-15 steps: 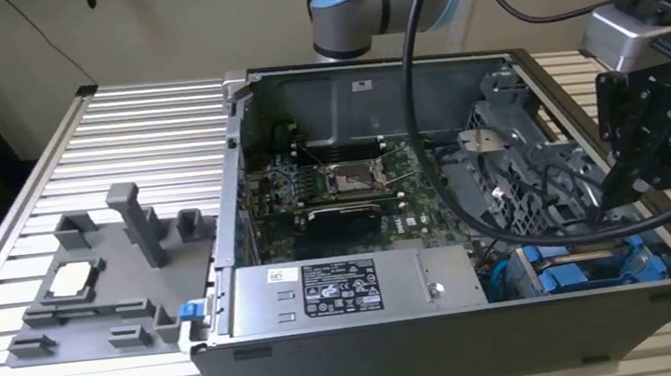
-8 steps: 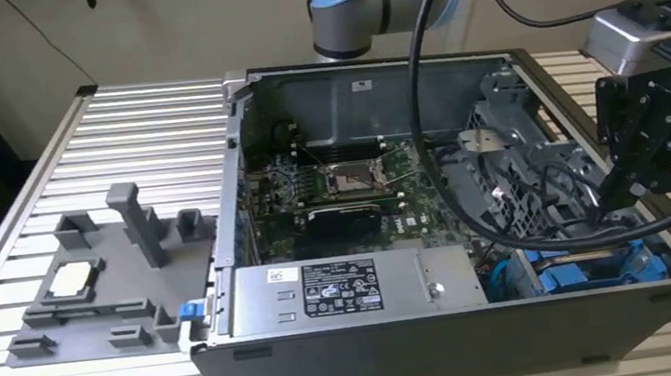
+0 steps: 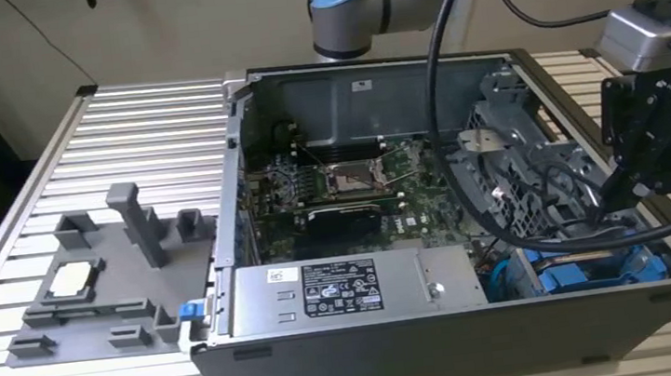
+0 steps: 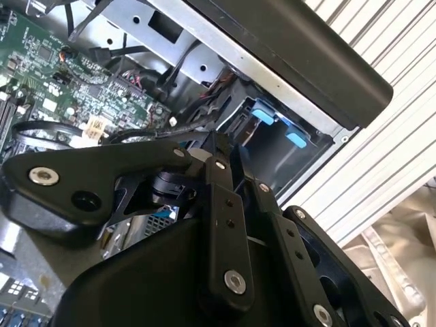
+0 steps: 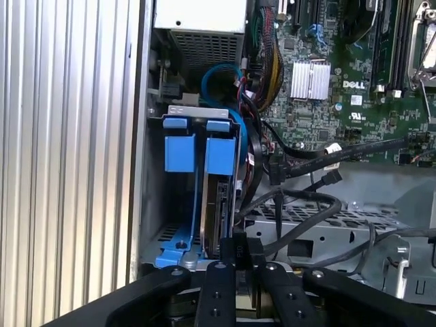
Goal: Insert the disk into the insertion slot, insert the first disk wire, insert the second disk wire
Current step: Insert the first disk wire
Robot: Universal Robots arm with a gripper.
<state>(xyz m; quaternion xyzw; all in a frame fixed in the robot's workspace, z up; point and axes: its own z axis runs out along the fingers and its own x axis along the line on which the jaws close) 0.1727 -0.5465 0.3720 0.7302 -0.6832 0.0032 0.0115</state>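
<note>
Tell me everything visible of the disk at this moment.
The disk shows edge-on in the first wrist view: a thin silver-grey slab standing on its edge, held in a bright blue plastic carrier with blue tabs at one end. It sits inside the insertion slot of the grey cage. Black cables run beside it; whether any is plugged in cannot be told.

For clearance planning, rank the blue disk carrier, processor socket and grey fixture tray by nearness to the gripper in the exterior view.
1. Blue disk carrier, in the drive cage just below the gripper.
2. Processor socket, on the motherboard, near the exterior view's middle.
3. Grey fixture tray, outside the computer case, exterior view's far left.
</note>
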